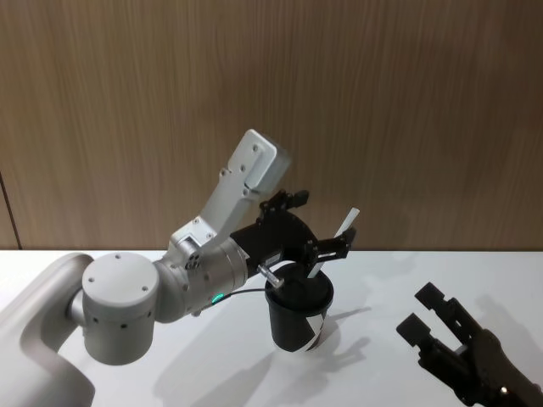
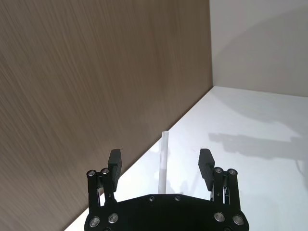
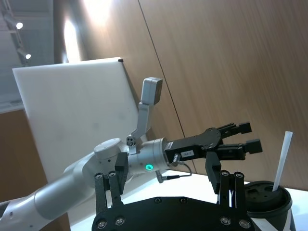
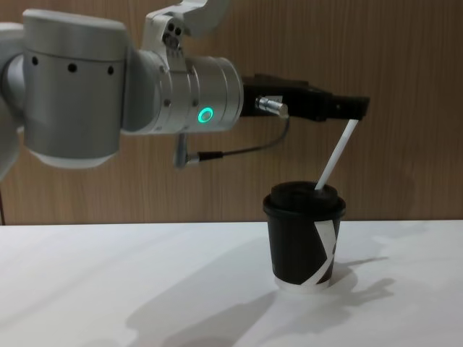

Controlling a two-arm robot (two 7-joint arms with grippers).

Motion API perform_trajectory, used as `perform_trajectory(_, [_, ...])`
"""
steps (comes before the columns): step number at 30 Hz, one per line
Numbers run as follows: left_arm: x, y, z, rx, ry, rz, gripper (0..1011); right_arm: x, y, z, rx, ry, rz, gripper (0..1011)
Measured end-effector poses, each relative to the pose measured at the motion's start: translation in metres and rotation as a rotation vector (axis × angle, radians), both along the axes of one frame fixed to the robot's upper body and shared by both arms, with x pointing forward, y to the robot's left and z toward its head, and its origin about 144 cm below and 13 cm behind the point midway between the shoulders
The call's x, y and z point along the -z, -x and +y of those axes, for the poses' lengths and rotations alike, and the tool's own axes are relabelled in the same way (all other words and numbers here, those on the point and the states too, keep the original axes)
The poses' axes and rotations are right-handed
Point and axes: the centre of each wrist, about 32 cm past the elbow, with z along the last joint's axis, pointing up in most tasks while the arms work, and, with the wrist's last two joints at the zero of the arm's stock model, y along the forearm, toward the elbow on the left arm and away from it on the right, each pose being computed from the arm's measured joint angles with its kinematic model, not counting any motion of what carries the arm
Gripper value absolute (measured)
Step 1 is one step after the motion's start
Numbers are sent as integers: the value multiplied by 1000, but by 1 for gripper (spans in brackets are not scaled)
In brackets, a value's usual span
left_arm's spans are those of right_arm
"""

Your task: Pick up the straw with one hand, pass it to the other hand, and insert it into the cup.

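Straw (image 4: 334,161) is already in the cup (image 4: 304,242), poking through the lid and leaning toward the upper right of the chest view, so the insertion looks pretty much done. Left gripper (image 1: 304,238) sits mid-frame in the head view just above the cup, fingers spread wide with the straw standing loose between them, not pinched. Right gripper (image 1: 443,325) waits at the lower right of the head view, jaws spread too, holding nothing. Cup stands on the white table (image 4: 108,289). What's left, by the look of it, is just backing the left arm away.
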Motion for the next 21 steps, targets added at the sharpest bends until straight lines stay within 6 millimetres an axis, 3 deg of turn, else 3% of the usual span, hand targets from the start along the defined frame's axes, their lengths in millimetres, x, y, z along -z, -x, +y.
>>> perform_trajectory(21, [26,21,25,-9,3,14,1003,-35,-6,9,61,40,38,1001])
